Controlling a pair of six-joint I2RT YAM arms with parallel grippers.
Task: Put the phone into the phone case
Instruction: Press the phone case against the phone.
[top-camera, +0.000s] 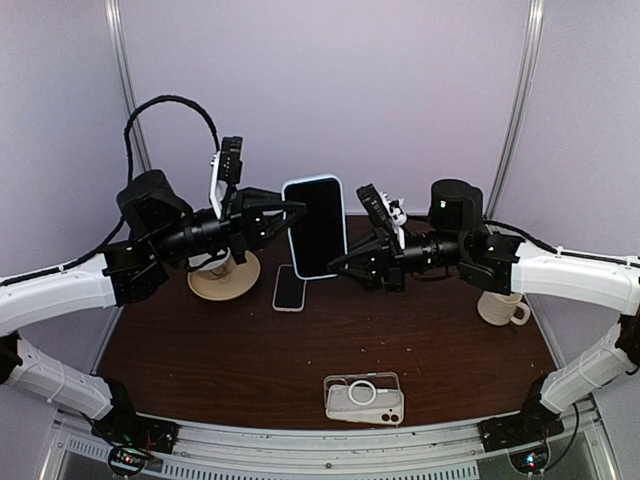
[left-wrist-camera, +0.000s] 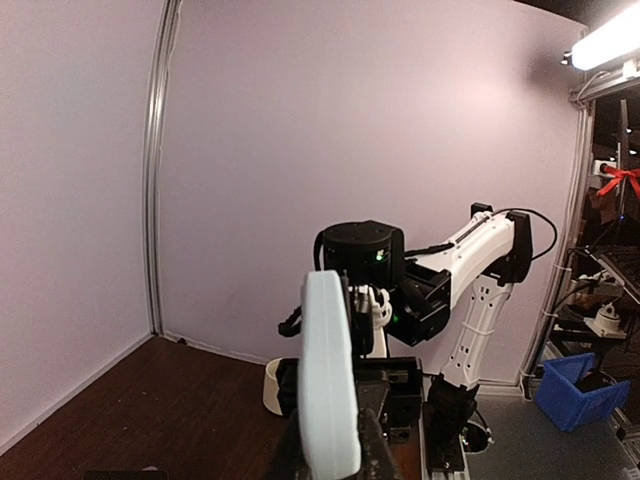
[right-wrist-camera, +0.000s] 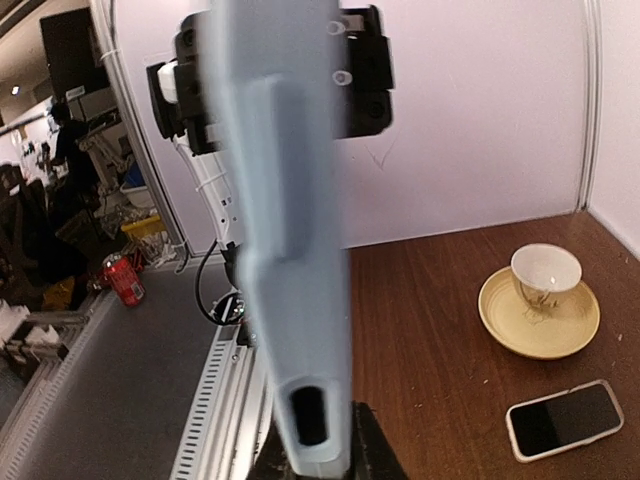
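Observation:
A light-blue phone case (top-camera: 315, 225) with a dark face stands upright in the air above the table's middle, held from both sides. My left gripper (top-camera: 297, 212) is shut on its left edge. In the left wrist view the case (left-wrist-camera: 330, 380) shows edge-on between the fingers. My right gripper (top-camera: 338, 263) is shut on its lower right edge. In the right wrist view the case (right-wrist-camera: 285, 250) shows edge-on with a side button and a cutout. A white-rimmed phone (top-camera: 289, 288) lies flat on the table below, screen up, and also shows in the right wrist view (right-wrist-camera: 563, 418).
A clear case with a white ring (top-camera: 364, 398) lies near the front edge. A cup on a tan saucer (top-camera: 222, 275) stands at the left, under my left arm. A white mug (top-camera: 503, 308) stands at the right. Walls close the back and sides.

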